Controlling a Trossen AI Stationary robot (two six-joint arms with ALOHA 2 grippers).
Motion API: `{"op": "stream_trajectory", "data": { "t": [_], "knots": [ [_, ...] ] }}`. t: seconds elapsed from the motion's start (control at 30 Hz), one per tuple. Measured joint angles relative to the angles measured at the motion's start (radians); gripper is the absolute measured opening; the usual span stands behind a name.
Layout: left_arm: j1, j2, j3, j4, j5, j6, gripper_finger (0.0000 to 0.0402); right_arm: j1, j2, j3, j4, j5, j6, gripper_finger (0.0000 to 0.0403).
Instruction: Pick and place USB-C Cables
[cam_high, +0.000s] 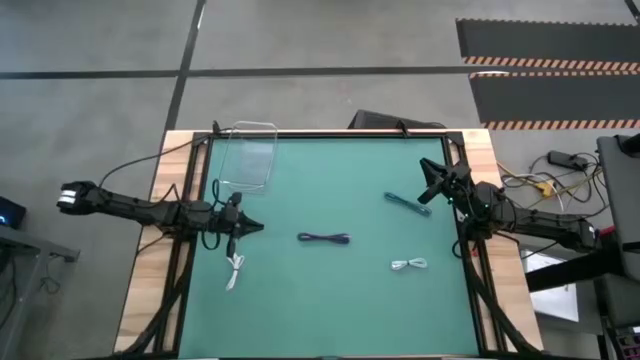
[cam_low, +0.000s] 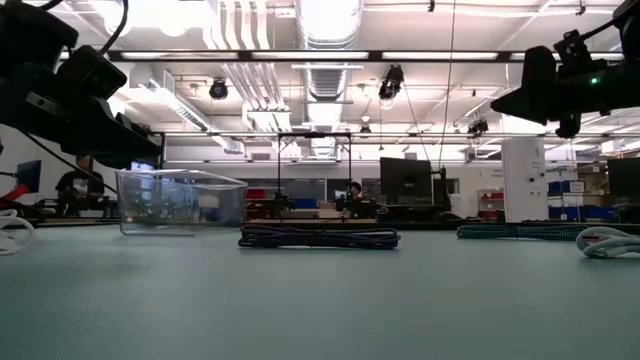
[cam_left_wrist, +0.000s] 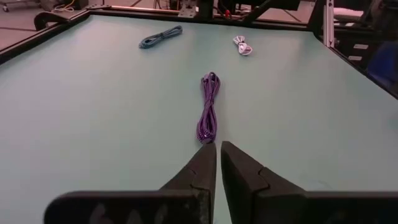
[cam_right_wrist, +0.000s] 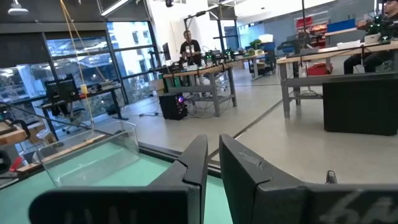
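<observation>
Four cable bundles lie flat on the green table: a dark purple one (cam_high: 324, 238) in the middle, a teal one (cam_high: 407, 204) to the right of it, a white one (cam_high: 409, 265) at the near right, and a white one (cam_high: 235, 270) at the left. My left gripper (cam_high: 257, 228) is shut and empty above the table's left side. It points along the purple bundle (cam_left_wrist: 208, 109), which lies just beyond its fingertips (cam_left_wrist: 218, 152). My right gripper (cam_high: 428, 182) is shut and empty, raised at the right side above the teal bundle (cam_low: 515, 231).
A clear plastic container (cam_high: 248, 155) stands at the table's far left corner; it also shows in the right wrist view (cam_right_wrist: 93, 155). Wooden borders and black frame rails run along the table's sides. Bare green surface lies between the bundles and toward the near edge.
</observation>
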Motion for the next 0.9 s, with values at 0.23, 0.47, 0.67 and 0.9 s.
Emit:
{"op": "stream_trajectory", "data": {
  "t": [0.23, 0.47, 0.67, 0.9],
  "knots": [
    [0.0, 0.0, 0.0, 0.0, 0.0, 0.0, 0.0008, 0.0, 0.0, 0.0, 0.0, 0.0, 0.0, 0.0031],
    [0.0, 0.0, 0.0, 0.0, 0.0, 0.0, 0.0008, 0.0, 0.0, 0.0, 0.0, 0.0, 0.0, 0.0031],
    [0.0, 0.0, 0.0, 0.0, 0.0, 0.0, 0.0008, 0.0, 0.0, 0.0, 0.0, 0.0, 0.0, 0.0031],
    [0.0, 0.0, 0.0, 0.0, 0.0, 0.0, 0.0008, 0.0, 0.0, 0.0, 0.0, 0.0, 0.0, 0.0031]
  ]
}}
